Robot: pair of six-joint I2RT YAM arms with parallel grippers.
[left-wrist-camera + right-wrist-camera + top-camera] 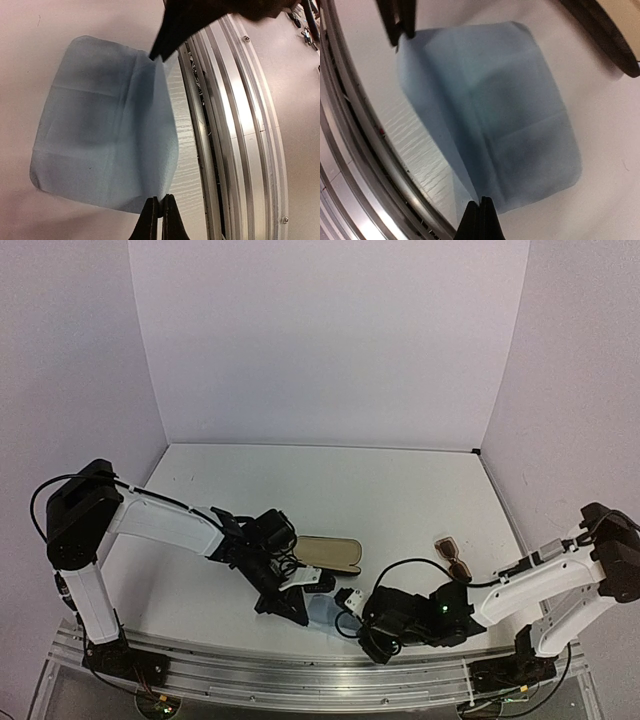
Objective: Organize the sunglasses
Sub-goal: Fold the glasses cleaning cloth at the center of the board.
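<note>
Sunglasses [452,555] lie at 3 o'clock of the case [328,552]; left hand [161,216] and right hand [481,217] each pinch the cloth [100,125] by a corner, likely to fold it.

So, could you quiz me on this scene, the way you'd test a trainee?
1. True or false: the left gripper and the right gripper both pinch the same light-blue cloth.
2. The glasses case is: A open, B closed.
3. Fill in: the brown sunglasses lie on the table nearer the ___ arm.
Key: 1 true; 2 A; 3 right.
</note>
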